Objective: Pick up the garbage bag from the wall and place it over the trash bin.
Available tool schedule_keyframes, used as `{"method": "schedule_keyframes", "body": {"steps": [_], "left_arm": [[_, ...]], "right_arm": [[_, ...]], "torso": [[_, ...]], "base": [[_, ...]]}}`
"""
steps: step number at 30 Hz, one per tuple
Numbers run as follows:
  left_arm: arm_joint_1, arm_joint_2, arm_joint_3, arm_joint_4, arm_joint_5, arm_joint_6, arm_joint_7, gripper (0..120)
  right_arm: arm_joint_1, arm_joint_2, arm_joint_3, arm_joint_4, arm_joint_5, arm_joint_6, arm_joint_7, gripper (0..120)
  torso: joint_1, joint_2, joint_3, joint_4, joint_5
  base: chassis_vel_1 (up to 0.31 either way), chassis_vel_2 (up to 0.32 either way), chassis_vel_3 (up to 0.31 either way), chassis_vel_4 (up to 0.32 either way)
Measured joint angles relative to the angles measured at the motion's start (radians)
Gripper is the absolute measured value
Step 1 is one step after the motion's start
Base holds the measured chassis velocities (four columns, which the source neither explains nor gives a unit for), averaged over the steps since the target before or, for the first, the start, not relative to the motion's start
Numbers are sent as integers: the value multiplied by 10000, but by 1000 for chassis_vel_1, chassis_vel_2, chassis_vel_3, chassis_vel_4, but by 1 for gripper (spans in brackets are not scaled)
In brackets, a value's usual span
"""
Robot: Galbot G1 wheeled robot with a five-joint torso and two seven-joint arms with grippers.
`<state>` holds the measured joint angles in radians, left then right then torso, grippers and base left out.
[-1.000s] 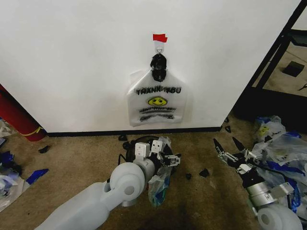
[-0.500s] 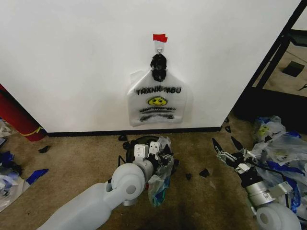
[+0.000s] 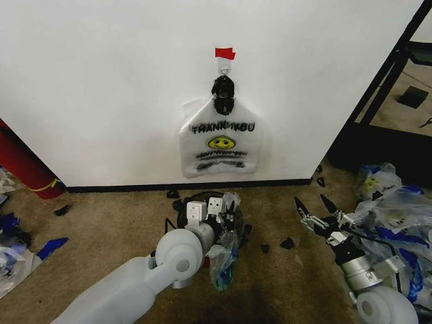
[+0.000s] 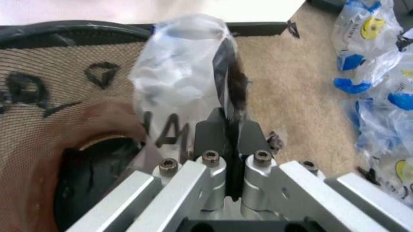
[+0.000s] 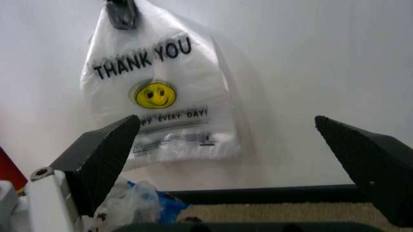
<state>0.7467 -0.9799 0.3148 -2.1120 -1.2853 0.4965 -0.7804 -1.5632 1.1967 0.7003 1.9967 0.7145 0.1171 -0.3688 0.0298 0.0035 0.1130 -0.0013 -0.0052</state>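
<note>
The see-through garbage bag [image 4: 184,82] is pinched between the closed fingers of the left gripper [image 4: 229,126] at the rim of the black wire-mesh trash bin [image 4: 65,125], on the carpet just below the white wall [image 3: 101,81]. The right gripper [image 3: 312,208] is held low to the side with its fingers spread wide and nothing between them. A white "THANK YOU" bag [image 3: 221,145] is seen hanging flat from a hook [image 3: 224,67] under a red tape strip [image 3: 225,52].

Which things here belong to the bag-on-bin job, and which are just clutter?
Job: garbage bag, clamped in the left gripper; trash bin at the bag; wall; right gripper, open.
Clutter: THANK YOU bag on the hook; heap of blue-taped bags; red cylinder.
</note>
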Motion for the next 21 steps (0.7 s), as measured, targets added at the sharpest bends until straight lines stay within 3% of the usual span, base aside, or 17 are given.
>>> {"method": "schedule_keyframes", "body": {"steps": [9,15,18,21], "left_arm": [[194,170,-318,-174,-15,0,37,0],[52,116,-163,-138,-48,-5,64,0],[46,156,-179,-168,-68,-17,75,0],[29,190,-195,-208,-105,-23,83,0]], "right_arm": [[655,-467,-1481,7,-174,-803,1011,100],[1416,-877,-3068,55,-476,-2049,2612,100],[2083,-1060,-4080,97,-551,-3450,4278,100],[2565,-1100,-4644,74,-310,-3909,4775,100]], "torso": [[0,0,0,0,0],[0,0,0,-3,-1],[0,0,1,1,0],[0,0,1,1,1]], "base": [[0,0,0,0],[0,0,0,0],[0,0,0,0],[0,0,0,0]]}}
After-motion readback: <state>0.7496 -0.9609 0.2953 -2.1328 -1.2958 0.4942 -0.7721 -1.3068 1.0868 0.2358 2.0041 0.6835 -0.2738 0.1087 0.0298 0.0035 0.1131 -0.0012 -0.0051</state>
